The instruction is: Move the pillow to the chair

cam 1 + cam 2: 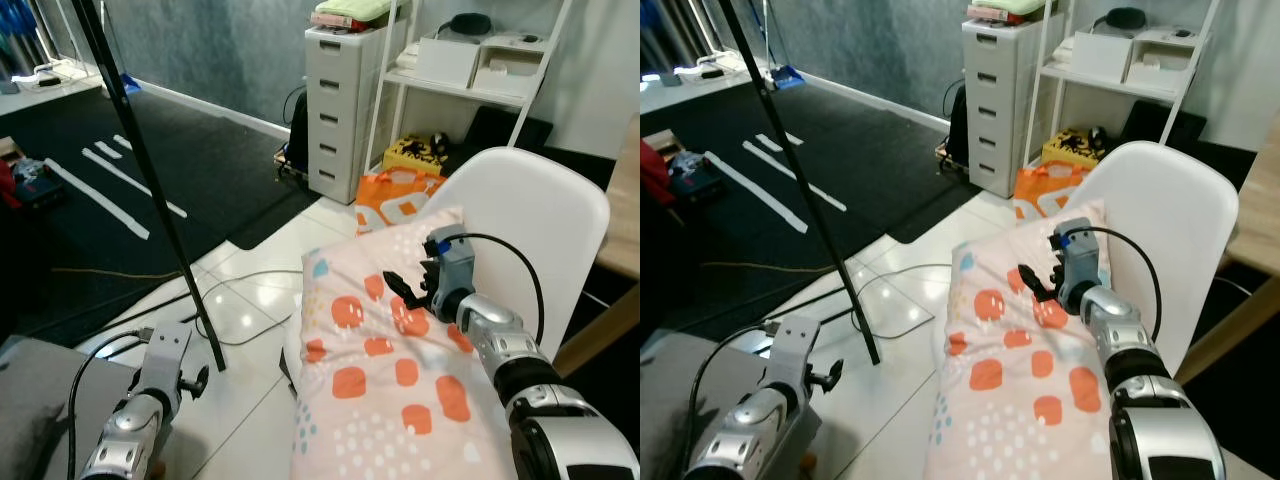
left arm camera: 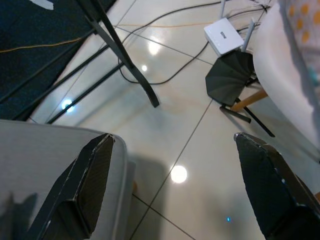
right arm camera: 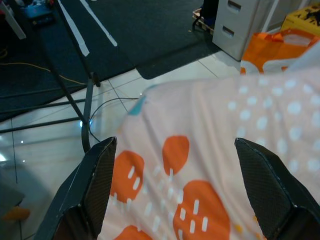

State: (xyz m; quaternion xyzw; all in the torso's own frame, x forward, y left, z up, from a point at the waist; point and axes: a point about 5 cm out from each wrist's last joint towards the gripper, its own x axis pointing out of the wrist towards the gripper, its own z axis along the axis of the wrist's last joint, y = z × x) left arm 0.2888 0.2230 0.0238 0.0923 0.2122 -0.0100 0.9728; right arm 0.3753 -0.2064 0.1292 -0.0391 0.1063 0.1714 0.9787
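Already the pillow (image 1: pixel 385 370), pale pink with orange patches and white dots, lies on the white chair (image 1: pixel 545 215), its upper end leaning against the backrest and its lower end running down over the seat toward the camera, so the main part of the task looks done. Just above the pillow's middle hangs the right gripper (image 1: pixel 408 292), and the right wrist view shows its two black fingers (image 3: pixel 95 182) spread wide with the fabric lying free between them, so it grips nothing. Whether a fingertip touches the cloth cannot be told. What seems left, as a judgement, is little: draw the right arm clear, and perhaps check that the pillow sits steady, since its lower edge appears to overhang the front of the seat. The left gripper (image 2: pixel 170 187) hangs high over the tiled floor (image 1: pixel 255 295) beside a grey surface (image 2: pixel 35 155), its fingers parted and holding nothing, near a black stand leg (image 2: pixel 125 55) and loose cables
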